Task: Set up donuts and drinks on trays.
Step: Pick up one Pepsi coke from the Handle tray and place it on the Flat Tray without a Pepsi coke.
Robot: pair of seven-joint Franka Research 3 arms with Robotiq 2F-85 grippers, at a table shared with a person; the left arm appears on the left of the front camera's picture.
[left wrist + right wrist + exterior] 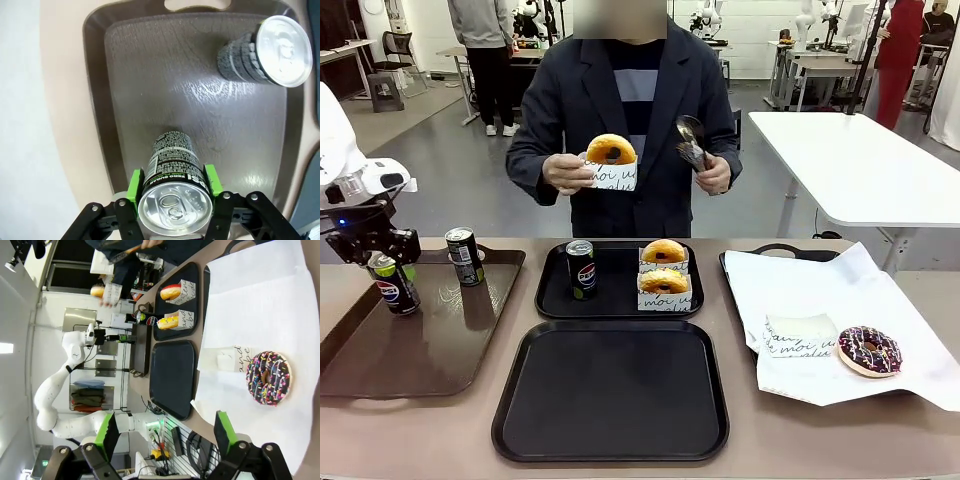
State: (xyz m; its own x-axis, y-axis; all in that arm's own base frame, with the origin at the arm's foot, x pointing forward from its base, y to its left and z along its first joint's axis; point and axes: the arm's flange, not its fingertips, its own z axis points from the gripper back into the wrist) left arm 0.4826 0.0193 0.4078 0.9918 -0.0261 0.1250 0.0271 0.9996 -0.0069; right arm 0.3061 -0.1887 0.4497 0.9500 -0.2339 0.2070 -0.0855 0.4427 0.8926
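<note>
The can (pixel 172 160) I'm working stands upright on the brown tray (pixel 380 350), close to its left rim. My left gripper (pixel 174 186) has its green pads (pixel 135 187) pressed to either side of it, just under the silver top. It looks like a hold, though I can't judge how firm.

That high, narrow grip is my worry. A slick can could slip or swing as I lift, and any tilt would tip it over onto the brown tray. A second can (pixel 466 256) stands at the brown tray's far right corner, on my likely path to the near black tray (pixel 610 400) just right of the brown tray, so a low carry may clip it.

The person's hand (pixel 563 172) holds a sleeved donut (pixel 610 150) beyond and right of the brown tray. My right gripper (pixel 167 429) hangs wide open with nothing in it, well right of the brown tray.
</note>
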